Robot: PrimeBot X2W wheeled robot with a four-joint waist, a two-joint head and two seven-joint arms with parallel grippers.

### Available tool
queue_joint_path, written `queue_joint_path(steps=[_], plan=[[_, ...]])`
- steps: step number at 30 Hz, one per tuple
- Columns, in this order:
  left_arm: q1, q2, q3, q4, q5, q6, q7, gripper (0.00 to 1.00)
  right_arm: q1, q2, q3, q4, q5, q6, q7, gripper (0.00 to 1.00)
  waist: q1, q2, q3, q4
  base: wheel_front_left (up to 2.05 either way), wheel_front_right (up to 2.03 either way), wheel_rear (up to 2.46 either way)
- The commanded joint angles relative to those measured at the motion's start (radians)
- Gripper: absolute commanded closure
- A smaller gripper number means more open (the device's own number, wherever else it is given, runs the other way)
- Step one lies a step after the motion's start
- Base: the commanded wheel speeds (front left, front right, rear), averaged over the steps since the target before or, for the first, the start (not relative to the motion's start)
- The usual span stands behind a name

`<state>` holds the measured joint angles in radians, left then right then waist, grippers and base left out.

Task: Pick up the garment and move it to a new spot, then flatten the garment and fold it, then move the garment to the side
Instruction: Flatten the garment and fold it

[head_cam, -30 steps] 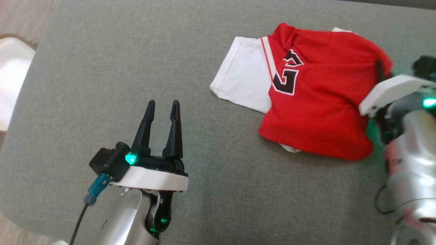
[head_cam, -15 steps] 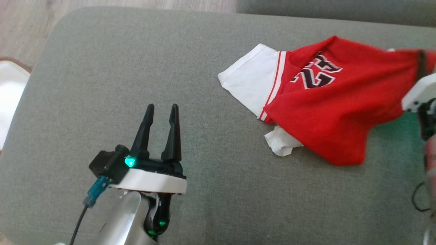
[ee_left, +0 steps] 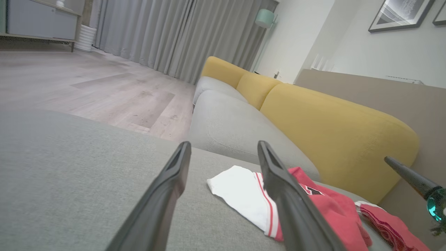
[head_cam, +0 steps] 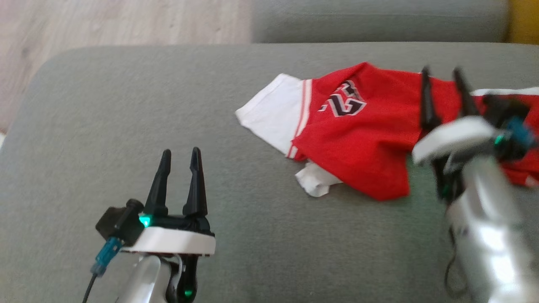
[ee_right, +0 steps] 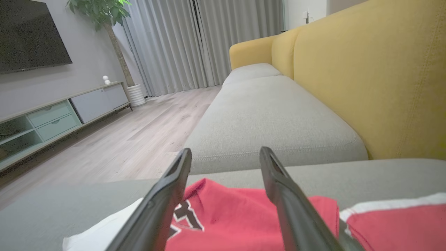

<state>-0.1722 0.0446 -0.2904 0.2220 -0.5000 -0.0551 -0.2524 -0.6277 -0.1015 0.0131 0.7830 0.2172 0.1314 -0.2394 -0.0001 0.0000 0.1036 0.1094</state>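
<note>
The garment (head_cam: pixel 362 134) is a red jersey with a dark number and white sleeves, lying crumpled on the grey cushion (head_cam: pixel 126 109) at centre right. It shows again in the left wrist view (ee_left: pixel 324 205) and in the right wrist view (ee_right: pixel 237 216). My right gripper (head_cam: pixel 442 73) hovers over the garment's right part, open, with nothing between its fingers. My left gripper (head_cam: pixel 179 153) stands open above bare cushion at the lower left, well clear of the garment's white sleeve (head_cam: pixel 271 115).
A second grey seat cushion (head_cam: pixel 379 19) lies beyond the near one. The yellow sofa back (ee_left: pixel 334 122) rises behind the garment. Wooden floor (head_cam: pixel 105 21) lies past the cushion's far left edge.
My right gripper has opened and let go of the garment, which now lies on the cushion. The head camera has tilted up, so the whole picture has shifted. The left gripper keeps its pose.
</note>
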Motion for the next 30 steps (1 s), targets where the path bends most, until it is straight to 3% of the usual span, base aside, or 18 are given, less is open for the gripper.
queue_joint_path(steps=[1,8,13,23,30], plan=[[-0.011,0.006,0.036,-0.034,0.009,-0.006,-0.009,0.0,0.046,0.019,0.046,-0.075,0.026,-0.001,-0.014,0.0,0.0001,0.0,-0.031,-0.042,0.0,0.0,0.0],[0.015,0.006,0.046,-0.022,-0.023,-0.009,-0.009,0.0,0.35,0.035,0.075,-0.337,0.04,-0.001,-0.022,0.0,0.0001,0.0,-0.065,-0.094,0.0,0.0,0.0],[0.025,0.006,0.047,0.001,-0.029,-0.01,-0.009,0.0,0.499,0.048,0.057,-0.449,0.056,-0.001,-0.022,0.0,0.0001,0.0,-0.071,-0.111,0.0,0.0,0.0],[-0.025,0.006,0.0,0.024,-0.019,-0.02,-0.009,0.0,0.494,0.051,0.037,-0.528,0.065,-0.001,-0.022,0.0,0.0001,0.0,-0.027,-0.143,0.0,0.0,0.0],[-0.135,0.006,-0.188,0.159,-0.024,-0.038,0.024,0.0,0.481,0.051,0.015,-0.536,0.071,-0.001,-0.022,0.0,0.0001,0.0,0.025,-0.169,0.0,0.0,0.0]])
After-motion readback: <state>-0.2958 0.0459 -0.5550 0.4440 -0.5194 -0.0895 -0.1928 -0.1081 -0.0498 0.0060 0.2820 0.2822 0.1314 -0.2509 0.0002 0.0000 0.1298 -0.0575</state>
